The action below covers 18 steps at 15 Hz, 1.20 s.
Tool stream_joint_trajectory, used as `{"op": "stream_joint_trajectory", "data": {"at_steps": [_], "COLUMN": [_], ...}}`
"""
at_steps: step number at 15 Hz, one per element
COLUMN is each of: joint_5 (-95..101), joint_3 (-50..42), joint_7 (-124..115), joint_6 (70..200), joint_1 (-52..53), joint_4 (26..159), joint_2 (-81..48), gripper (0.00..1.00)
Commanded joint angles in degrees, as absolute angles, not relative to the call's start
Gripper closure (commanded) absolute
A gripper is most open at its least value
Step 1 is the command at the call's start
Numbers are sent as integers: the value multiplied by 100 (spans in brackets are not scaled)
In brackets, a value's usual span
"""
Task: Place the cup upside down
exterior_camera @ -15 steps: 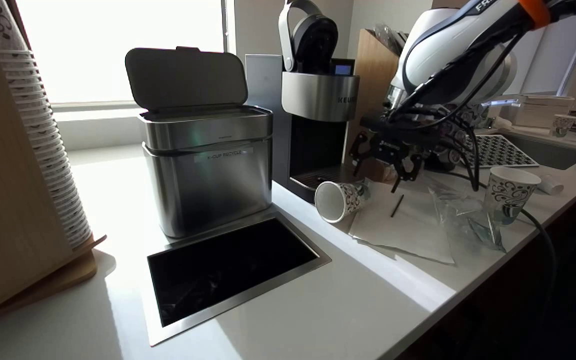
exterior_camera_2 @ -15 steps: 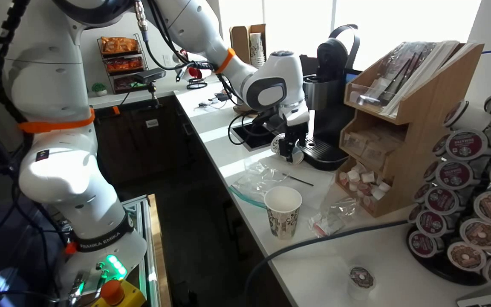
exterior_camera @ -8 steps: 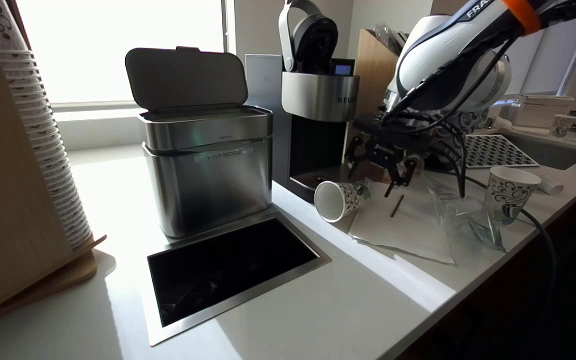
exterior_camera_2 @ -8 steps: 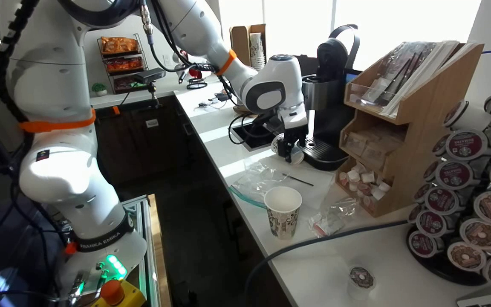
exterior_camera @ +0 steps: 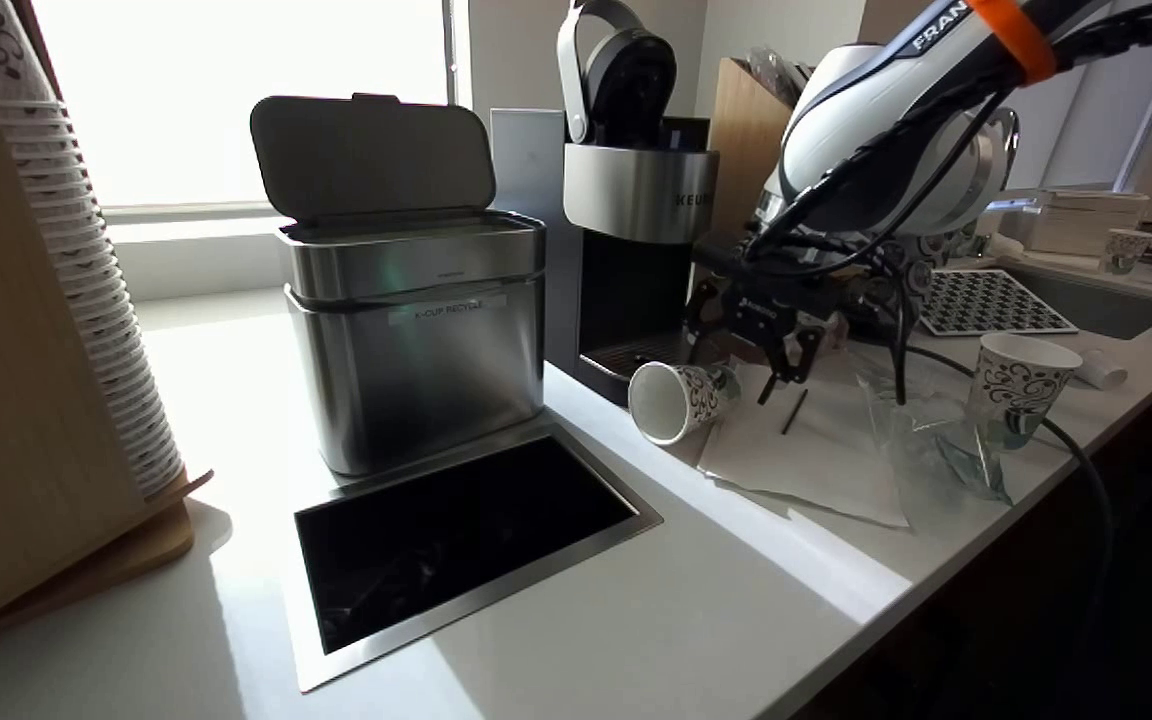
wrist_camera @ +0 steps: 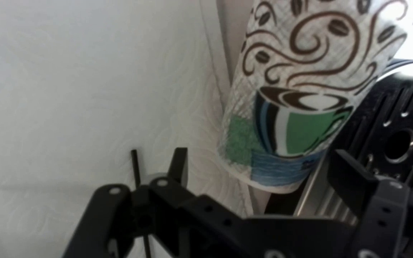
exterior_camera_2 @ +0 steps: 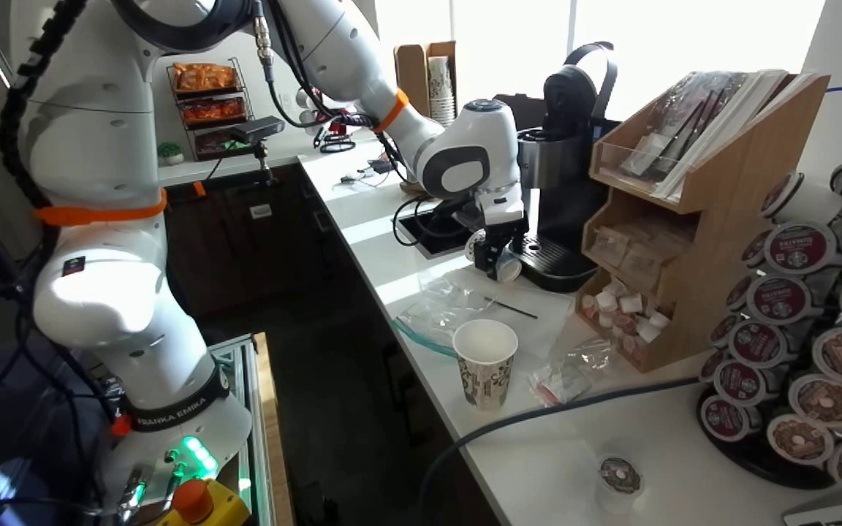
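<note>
The cup, white paper with a printed pattern, lies on its side on the counter by the coffee machine. Its open mouth (exterior_camera: 669,402) faces the camera in an exterior view, and its base end (exterior_camera_2: 510,268) shows beside my gripper in an exterior view. In the wrist view the cup (wrist_camera: 299,82) fills the upper middle, base end towards me. My gripper (wrist_camera: 264,163) is open, pointing down, one finger on either side of the base end, with gaps on both sides. The gripper also shows in both exterior views (exterior_camera: 729,372) (exterior_camera_2: 492,261).
A second similar cup (exterior_camera: 1021,385) stands upright near the counter's front edge. The coffee machine (exterior_camera: 641,200) stands right behind the lying cup. A paper napkin (exterior_camera: 806,460), a black stir stick (exterior_camera_2: 512,307) and a plastic bag (exterior_camera_2: 443,307) lie near. A wooden organizer (exterior_camera_2: 742,168) stands alongside.
My gripper has moved a little lower and closer to the lying cup, leftward in an exterior view. It stays open. Both cups have not moved.
</note>
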<state>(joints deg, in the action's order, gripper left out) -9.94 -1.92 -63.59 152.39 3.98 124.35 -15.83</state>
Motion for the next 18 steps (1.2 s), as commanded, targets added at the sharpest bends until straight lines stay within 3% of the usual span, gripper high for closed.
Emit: {"op": "stream_joint_trajectory", "data": {"at_steps": [1, 3, 4, 6, 8, 18], "joint_5": [-1150, -1169, -1180, -1184, -1200, -634], "joint_3": [-187, -179, -174, -174, -165, -328], "joint_7": [-6572, -6602, -6605, -6620, -6611, -6784], "joint_6": [15530, 15609, 15633, 15684, 15713, 15732], "joint_1": [473, 484, 488, 500, 504, 783], "joint_4": [12381, 12385, 12389, 12399, 12421, 12773], "joint_2": [-1752, -1784, -1793, -1793, -1757, -1181], "gripper": [3, 27, 30, 47, 59, 61]}}
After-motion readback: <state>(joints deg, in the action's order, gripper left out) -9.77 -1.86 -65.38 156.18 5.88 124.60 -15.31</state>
